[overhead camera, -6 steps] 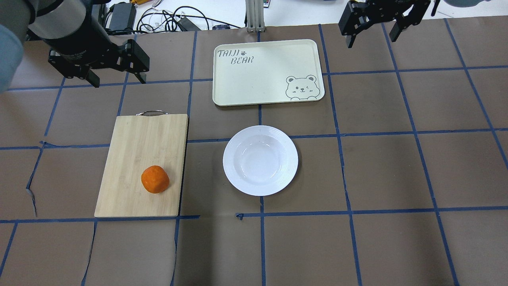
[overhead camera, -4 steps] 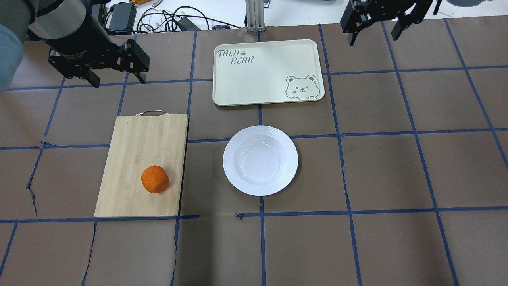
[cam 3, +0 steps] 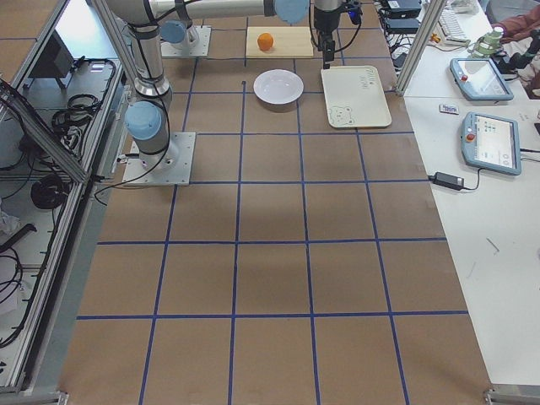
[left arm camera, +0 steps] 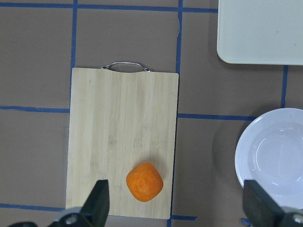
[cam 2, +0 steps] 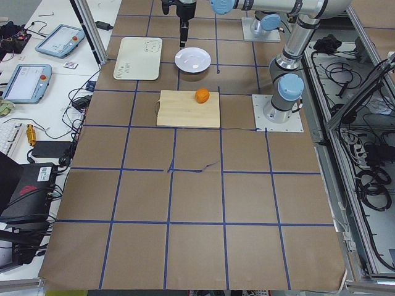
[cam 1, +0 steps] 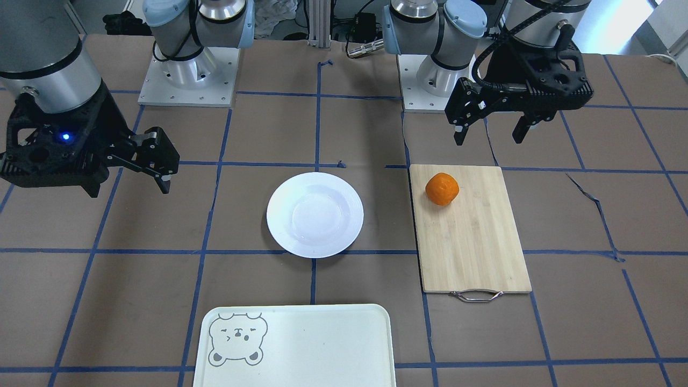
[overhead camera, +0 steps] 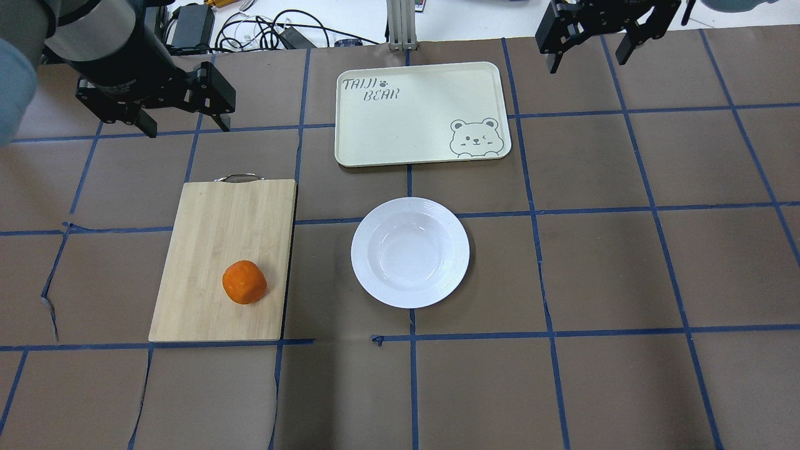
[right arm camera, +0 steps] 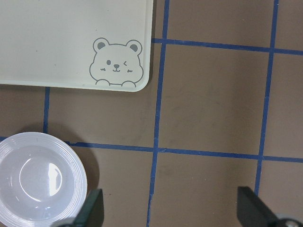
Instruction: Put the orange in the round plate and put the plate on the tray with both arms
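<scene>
The orange (overhead camera: 244,282) rests on the near part of a bamboo cutting board (overhead camera: 219,231), left of the round plate (overhead camera: 409,252). That white plate is empty and sits mid-table. Beyond it lies the cream tray (overhead camera: 419,112) with its bear drawing, also empty. My left gripper (overhead camera: 186,128) hangs open high above the board, holding nothing. High over the table, off the tray's near right corner, my right gripper (overhead camera: 586,64) is open and empty. In the left wrist view the orange (left arm camera: 144,182) shows between the open fingers, far below.
The board has a metal handle (overhead camera: 237,177) at its far end. Cables and a power brick (overhead camera: 190,25) lie on the white bench beyond the table. Brown paper with a blue tape grid covers the table, torn at the left (overhead camera: 50,294).
My right gripper has not moved. The left gripper, orange, plate and tray are where they were.
</scene>
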Available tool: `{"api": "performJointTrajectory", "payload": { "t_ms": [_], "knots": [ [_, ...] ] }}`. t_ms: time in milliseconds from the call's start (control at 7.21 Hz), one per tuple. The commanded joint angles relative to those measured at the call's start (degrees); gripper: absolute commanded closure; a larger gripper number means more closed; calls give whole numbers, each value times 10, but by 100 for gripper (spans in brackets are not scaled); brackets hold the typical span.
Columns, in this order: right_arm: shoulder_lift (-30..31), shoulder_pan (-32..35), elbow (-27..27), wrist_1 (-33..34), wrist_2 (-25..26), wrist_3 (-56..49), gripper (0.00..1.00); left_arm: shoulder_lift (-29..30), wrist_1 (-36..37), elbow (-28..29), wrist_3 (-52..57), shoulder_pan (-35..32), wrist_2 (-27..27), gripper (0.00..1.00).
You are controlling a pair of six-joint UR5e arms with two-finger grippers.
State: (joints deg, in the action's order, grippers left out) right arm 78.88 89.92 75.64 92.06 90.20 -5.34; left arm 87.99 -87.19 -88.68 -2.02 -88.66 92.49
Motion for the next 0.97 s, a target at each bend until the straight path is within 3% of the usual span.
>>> {"api": "performJointTrajectory", "payload": {
  "t_ms": [0, 832],
  "knots": [
    [0, 3, 6, 5, -4, 1, 0, 0, 0, 0, 0, 1, 1, 0],
    [1, -4, 6, 5, 1, -1, 0, 16, 1, -3, 4, 0, -6, 0]
  ]
}}
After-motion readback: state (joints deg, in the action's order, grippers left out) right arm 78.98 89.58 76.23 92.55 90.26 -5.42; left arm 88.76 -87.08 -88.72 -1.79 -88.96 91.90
